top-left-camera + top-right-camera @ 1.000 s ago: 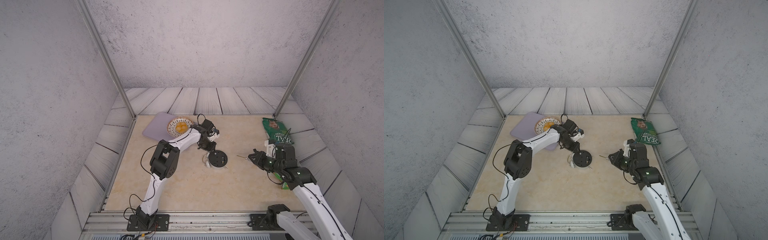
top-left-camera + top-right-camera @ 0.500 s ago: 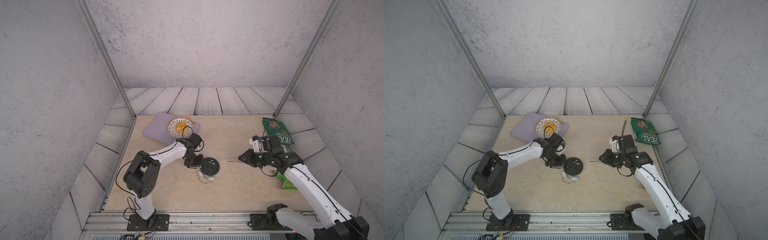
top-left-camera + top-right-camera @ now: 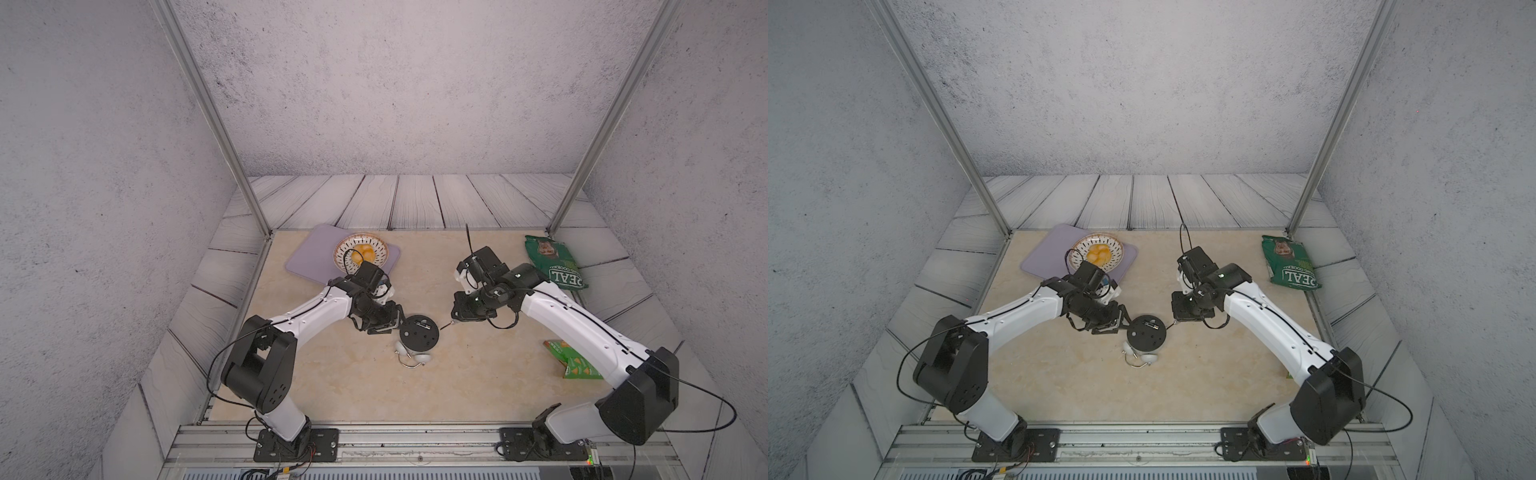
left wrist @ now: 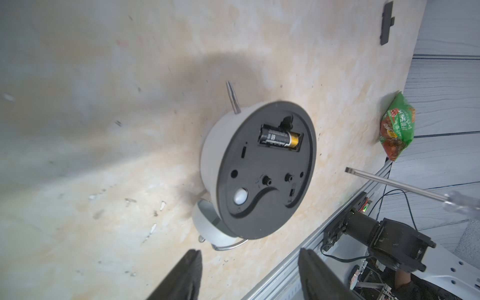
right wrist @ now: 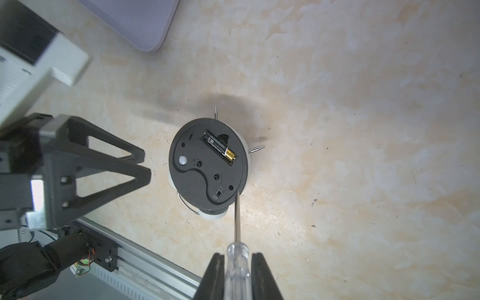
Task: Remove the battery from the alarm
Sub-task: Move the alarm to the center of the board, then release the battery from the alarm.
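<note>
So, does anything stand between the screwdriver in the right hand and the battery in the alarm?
Nothing visible does. The battery lies uncovered in its compartment on the back of the alarm. The screwdriver, held in the right hand, points at the rim of that back; only bare panel lies between tip and battery.

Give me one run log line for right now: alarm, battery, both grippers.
alarm: back up | battery: seated in open compartment | left gripper: open, empty, beside alarm | right gripper: shut on screwdriver, tip near alarm's rim
</note>
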{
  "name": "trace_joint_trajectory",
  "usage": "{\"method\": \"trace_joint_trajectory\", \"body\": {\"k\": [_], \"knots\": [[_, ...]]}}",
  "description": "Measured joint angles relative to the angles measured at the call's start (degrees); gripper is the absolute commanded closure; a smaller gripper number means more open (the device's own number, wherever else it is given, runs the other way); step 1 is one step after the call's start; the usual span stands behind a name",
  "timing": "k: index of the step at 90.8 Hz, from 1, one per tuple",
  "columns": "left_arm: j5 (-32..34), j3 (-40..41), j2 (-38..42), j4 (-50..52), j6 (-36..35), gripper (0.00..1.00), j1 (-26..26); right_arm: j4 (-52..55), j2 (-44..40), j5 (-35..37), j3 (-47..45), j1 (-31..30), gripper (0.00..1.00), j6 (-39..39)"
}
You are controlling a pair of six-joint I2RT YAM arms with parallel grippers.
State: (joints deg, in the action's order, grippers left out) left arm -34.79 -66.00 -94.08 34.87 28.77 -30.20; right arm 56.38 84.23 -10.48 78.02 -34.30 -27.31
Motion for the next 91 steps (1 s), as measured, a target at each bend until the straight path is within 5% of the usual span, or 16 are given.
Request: {"method": "trace_joint_trajectory", "body": {"k": [32, 91], "knots": [[-0.7, -9.9, -10.3, 3.2, -10.4, 0.46, 1.0, 1.9, 8.8, 6.3, 6.9, -4.7, 1.0, -1.5], [-4.2, -10.6, -16.5, 3.5, -11.7, 0.61, 1.7, -1.8, 11.8, 6.8, 5.7, -4.7, 1.0, -5.4]]}}
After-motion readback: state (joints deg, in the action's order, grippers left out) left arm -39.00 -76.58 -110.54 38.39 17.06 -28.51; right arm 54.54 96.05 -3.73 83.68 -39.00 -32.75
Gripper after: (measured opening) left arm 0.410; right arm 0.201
